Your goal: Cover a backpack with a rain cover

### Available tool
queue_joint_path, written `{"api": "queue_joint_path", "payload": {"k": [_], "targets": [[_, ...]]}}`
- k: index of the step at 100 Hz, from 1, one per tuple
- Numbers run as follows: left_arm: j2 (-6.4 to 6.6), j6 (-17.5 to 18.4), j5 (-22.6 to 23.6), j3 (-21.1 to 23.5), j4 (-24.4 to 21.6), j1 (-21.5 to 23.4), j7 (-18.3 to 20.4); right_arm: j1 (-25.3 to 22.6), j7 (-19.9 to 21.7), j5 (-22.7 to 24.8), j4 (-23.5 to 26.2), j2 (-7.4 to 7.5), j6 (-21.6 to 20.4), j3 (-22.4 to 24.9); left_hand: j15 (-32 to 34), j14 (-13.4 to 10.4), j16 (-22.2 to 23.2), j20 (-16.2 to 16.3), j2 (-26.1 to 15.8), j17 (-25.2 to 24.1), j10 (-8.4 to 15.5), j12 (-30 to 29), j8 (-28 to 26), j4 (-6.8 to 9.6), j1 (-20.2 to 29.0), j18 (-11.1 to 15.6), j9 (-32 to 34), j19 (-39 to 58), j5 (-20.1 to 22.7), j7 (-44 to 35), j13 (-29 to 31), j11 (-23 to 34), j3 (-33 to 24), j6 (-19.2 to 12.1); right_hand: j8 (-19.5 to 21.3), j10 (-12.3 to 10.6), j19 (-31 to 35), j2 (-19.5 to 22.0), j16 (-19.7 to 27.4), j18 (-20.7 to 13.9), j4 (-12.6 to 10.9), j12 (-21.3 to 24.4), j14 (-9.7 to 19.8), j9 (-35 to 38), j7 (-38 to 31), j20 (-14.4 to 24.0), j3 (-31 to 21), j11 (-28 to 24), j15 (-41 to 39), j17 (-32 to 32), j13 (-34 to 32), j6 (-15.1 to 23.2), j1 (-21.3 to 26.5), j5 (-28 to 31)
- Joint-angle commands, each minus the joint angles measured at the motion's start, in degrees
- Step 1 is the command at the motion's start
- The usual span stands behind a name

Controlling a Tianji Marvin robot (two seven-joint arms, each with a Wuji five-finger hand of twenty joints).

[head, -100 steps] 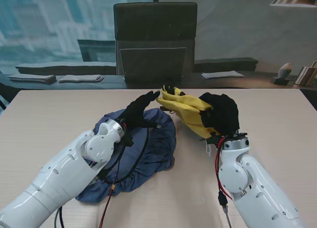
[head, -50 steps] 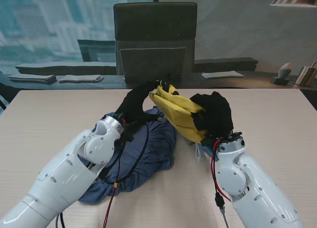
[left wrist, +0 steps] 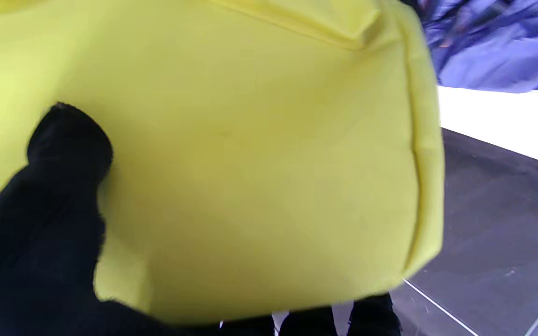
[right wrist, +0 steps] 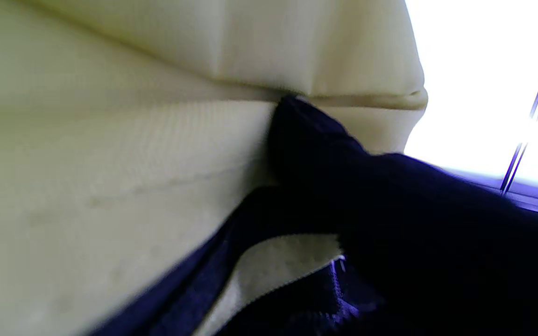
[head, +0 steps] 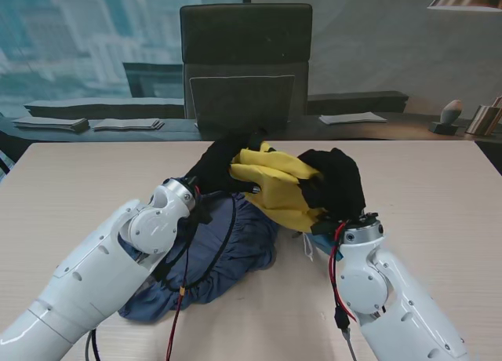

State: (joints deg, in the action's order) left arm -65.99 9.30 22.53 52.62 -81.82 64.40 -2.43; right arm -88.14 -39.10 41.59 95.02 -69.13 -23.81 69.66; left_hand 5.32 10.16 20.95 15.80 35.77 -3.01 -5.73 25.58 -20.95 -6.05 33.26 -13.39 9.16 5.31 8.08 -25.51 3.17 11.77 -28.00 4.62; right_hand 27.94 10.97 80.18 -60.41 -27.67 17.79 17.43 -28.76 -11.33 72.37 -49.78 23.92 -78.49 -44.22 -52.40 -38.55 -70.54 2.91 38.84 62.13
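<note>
The yellow backpack [head: 276, 184] is between the two hands, the right hand's fingers closed on it and the left hand open against it, raised off the bench [head: 439, 196] beside the crumpled blue rain cover [head: 227, 247].

an office: desk chair [head: 245, 63], stacked papers [head: 55, 123].

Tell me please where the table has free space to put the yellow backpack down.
Bare table lies to the right of the right robot hand, up to the right edge. Another bare patch lies to the left of the blue rain cover, toward the far left corner. The middle is crowded: the left robot hand, the yellow backpack and the rain cover meet there.
</note>
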Motion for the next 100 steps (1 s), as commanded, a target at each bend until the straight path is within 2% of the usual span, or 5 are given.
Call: {"api": "queue_joint_path", "payload": {"k": [1, 14, 33, 54, 100], "targets": [[-1.40, 0.5, 1.0, -1.0, 1.3, -1.5, -0.2, 0.4, 1.3, -0.8, 1.7, -0.52, -0.7, -0.3, 4.3, -0.9, 2.4, 0.6, -0.1, 0.2, 2.2, 3.4, -7.5, 1.72, 1.7, -1.8, 4.3, -3.3, 4.3, -16.6, 1.1, 9.0, -2.4, -8.5, 6.1, 1.5, 0.3, 6.1, -1.0, -2.5, -0.2, -1.4, 1.8, -0.8, -7.9, 1.0, -4.7, -1.8, -2.0, 0.8, -3.8, 9.2, 6.5, 7.6], [-2.89, -0.2, -4.7, -2.4, 2.7, -2.7, -0.7, 0.8, 2.1, 0.8, 1.0, 0.06, -0.5, -0.3, 14.8, -1.5, 4.0, -0.9, -9.4, 4.2, 4.1, 1.7, -16.1, 1.98, 15.1, -2.6, 24.8, -2.6, 27.3, -35.9, 13.0, 17.5, 3.4, -21.9, 5.9, 1.1, 0.0, 7.4, -1.1, -2.2, 0.0, -1.1, 2.1, -1.3, -7.0, 1.2, -3.6, -1.5, -1.7, 1.0, -3.2, 9.3, 6.0, 5.5], [-4.13, -2.0, -10.4, -1.8, 3.1, -2.8, -1.8, -2.6, 5.5, 1.6, 2.1, 1.06, 0.4, 2.9, 26.6, 5.2, 6.9, -6.5, -18.7, 19.4, -0.5, 8.4, -28.5, 0.83, 24.6, -7.1, 37.8, 4.2, 19.4, -39.9, 26.8, 20.3, 9.9, -12.9, -2.6, -3.1, -6.5, 13.5, -0.1, -2.0, -0.9, 4.3, 4.1, -18.9, 3.2, 2.7, 6.4, -0.8, 7.7, 17.1, 15.8, 7.3, -8.0, -18.1], [-4.53, -3.4, -14.8, -1.1, 2.6, -2.5, -0.7, -10.6, 13.1, 2.5, 6.4, 2.78, 3.4, 9.8, 34.9, 9.7, 13.9, 6.6, -24.9, 8.8, -1.8, 21.0, -32.9, 3.65, 33.7, -3.9, 33.5, 36.9, 11.6, -46.2, 25.2, 26.7, 22.4, -5.2, -9.7, -6.2, -22.0, 6.1, 8.2, -7.6, -4.5, 9.3, 9.3, -54.5, 16.2, 3.5, 10.4, 5.9, 23.6, 42.1, 49.7, -1.3, -30.1, -51.5], [-4.10, -0.8, -11.7, 0.4, 0.4, 0.8, -3.4, -11.8, 13.9, 3.2, 2.4, 3.01, 17.0, 5.4, 34.5, 9.1, 13.1, 7.9, -23.5, 8.2, -1.3, 21.2, -33.0, 3.79, 32.0, 0.7, 34.6, 40.6, 12.3, -46.3, 25.5, 25.9, 19.4, -5.2, -14.7, -2.9, -31.3, 2.7, 11.4, -7.2, -3.7, 11.1, 7.3, -58.9, 16.1, 5.1, 8.7, 8.1, 31.8, 41.3, 51.9, -5.2, -31.1, -55.3]]}}
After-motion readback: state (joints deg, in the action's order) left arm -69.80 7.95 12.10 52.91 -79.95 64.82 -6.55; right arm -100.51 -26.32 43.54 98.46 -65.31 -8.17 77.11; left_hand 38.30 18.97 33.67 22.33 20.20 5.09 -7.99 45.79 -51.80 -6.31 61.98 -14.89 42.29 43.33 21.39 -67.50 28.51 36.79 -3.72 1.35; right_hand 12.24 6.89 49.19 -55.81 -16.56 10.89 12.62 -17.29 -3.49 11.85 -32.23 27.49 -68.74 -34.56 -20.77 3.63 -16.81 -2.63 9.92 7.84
